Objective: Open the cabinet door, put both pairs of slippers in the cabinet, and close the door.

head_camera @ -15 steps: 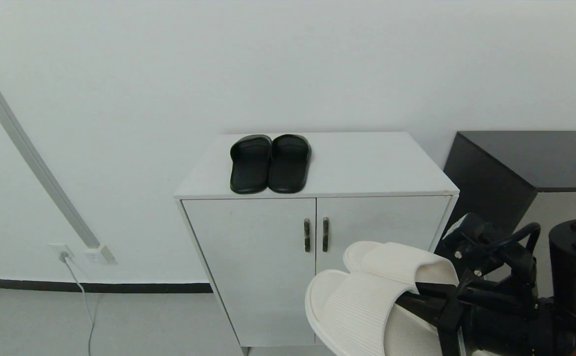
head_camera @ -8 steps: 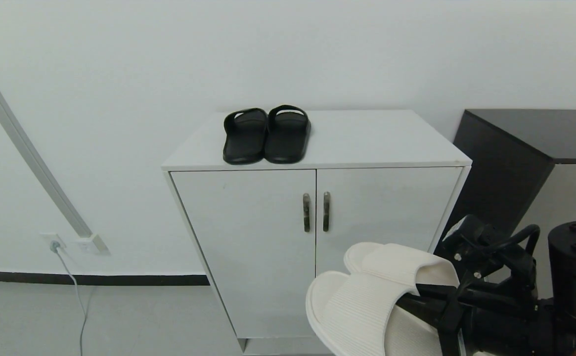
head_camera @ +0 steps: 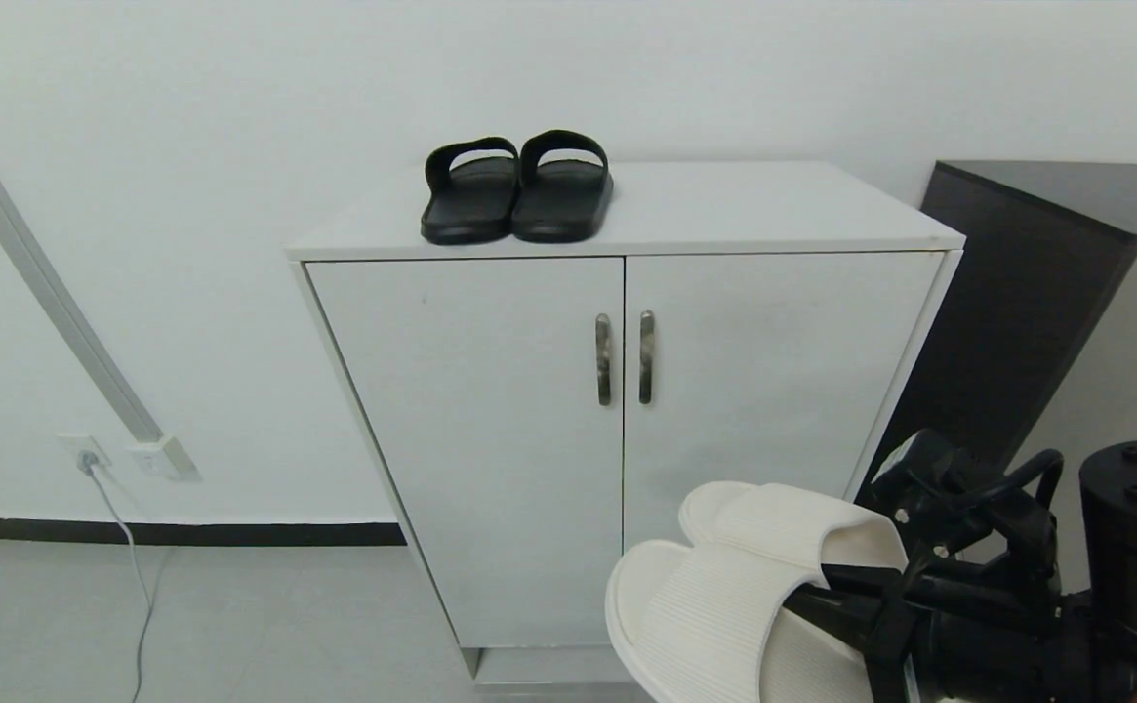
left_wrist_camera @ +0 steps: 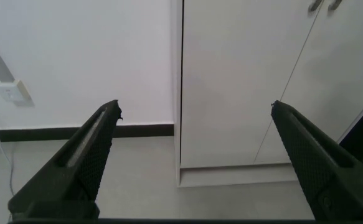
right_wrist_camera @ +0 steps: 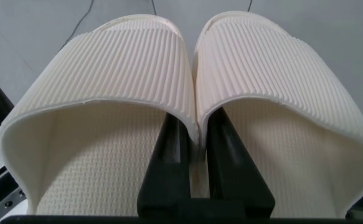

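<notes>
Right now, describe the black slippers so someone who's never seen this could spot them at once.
Find the white two-door cabinet against the wall. On its top, left of centre, sits a pair of black slippers, side by side. Unlike the cream ribbed slippers held low in front by the right gripper, these are smooth, black and untouched.

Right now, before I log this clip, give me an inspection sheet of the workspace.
Surface: white cabinet top, holding one pair of slippers.
Job's things: black slippers side by side on the cabinet top; white slippers held low in front of the cabinet; both doors shut.
Clutter: nothing seen.
Jaws: left jaws open, empty; right jaws shut on the white slippers.
Cables: grey cable hangs from wall socket to floor.
Surroundings: white wall, slanted conduit, dark unit on the right.
</notes>
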### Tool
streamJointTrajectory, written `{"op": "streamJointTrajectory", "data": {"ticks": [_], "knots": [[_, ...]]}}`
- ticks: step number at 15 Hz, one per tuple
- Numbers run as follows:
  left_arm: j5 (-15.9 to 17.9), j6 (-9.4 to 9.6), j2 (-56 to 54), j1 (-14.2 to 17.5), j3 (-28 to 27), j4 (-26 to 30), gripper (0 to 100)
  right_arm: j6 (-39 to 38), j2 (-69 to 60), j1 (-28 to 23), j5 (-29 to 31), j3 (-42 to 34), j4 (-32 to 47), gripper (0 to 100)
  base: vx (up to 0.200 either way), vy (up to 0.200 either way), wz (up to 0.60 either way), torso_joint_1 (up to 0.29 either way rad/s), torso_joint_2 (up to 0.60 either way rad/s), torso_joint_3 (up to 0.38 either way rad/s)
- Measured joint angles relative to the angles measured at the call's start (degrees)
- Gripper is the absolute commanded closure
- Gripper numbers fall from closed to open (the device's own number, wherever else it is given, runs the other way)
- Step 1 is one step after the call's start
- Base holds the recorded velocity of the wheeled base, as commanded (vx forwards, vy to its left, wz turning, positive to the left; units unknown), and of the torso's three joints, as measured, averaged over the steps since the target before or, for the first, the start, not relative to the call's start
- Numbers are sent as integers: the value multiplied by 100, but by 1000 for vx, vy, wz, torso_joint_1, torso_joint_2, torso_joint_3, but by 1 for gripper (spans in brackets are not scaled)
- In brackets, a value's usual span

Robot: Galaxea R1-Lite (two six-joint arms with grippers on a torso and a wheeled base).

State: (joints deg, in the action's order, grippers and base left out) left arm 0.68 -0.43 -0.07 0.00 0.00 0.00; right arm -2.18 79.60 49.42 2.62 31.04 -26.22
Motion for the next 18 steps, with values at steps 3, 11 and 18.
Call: {"op": "streamJointTrajectory", "data": {"ticks": [3,11,18], "knots": [[2,0,0,0,0,0,0,0,16,-6,2,-15,-11,100,0,0,0,-84,450,370],[0,-1,0,0,0,0,0,7,-20,-4,27,-69,-46,100,0,0,0,-13,305,281],[5,2,0,0,0,0,0,16,-34,-6,-5,-102,-54,100,0,0,0,0,0,0]]}}
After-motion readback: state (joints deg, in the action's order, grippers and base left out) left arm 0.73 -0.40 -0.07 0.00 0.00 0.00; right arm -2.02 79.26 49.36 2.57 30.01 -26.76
